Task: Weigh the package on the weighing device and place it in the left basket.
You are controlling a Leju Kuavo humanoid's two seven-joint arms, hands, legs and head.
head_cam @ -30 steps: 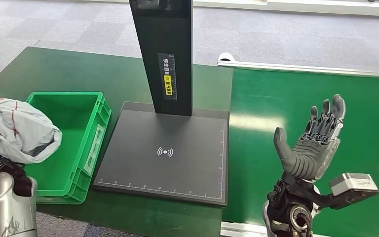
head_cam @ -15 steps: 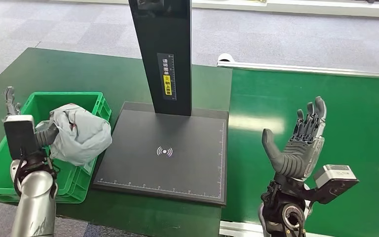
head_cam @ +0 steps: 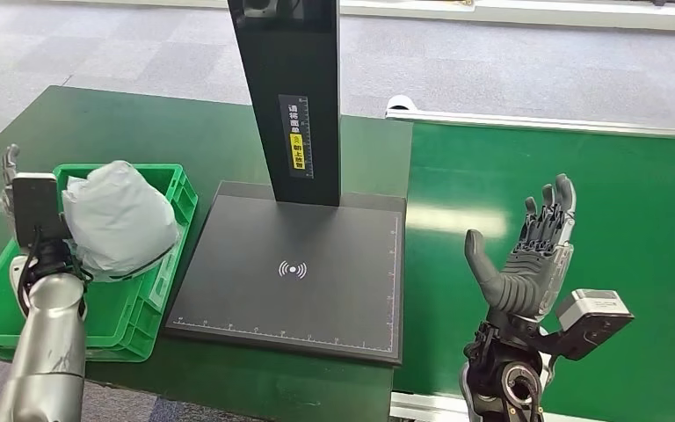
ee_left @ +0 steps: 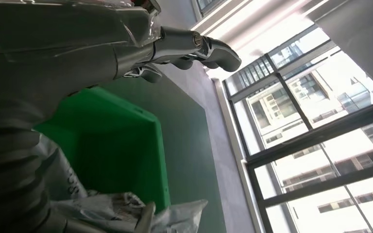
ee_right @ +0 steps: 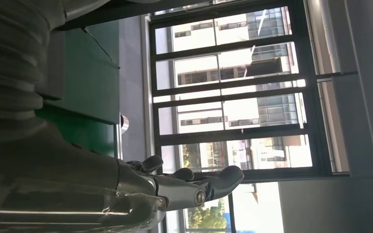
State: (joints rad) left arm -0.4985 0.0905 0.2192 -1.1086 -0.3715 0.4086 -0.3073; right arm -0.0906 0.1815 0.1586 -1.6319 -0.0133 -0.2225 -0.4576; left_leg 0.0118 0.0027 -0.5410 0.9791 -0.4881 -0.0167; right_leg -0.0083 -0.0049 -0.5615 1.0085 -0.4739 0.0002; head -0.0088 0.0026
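The grey package (head_cam: 116, 215) sits in the green basket (head_cam: 154, 299), bulging above its rim, left of the black scale (head_cam: 294, 272). The left hand (head_cam: 7, 180) is at the basket's far-left side, fingers straight, holding nothing. The right hand (head_cam: 532, 259) hovers open over the green belt (head_cam: 633, 220), fingers up

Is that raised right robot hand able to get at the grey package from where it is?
Probably not easily: the right robot hand is over the belt, and the scale with its post lies between it and the package in the basket.
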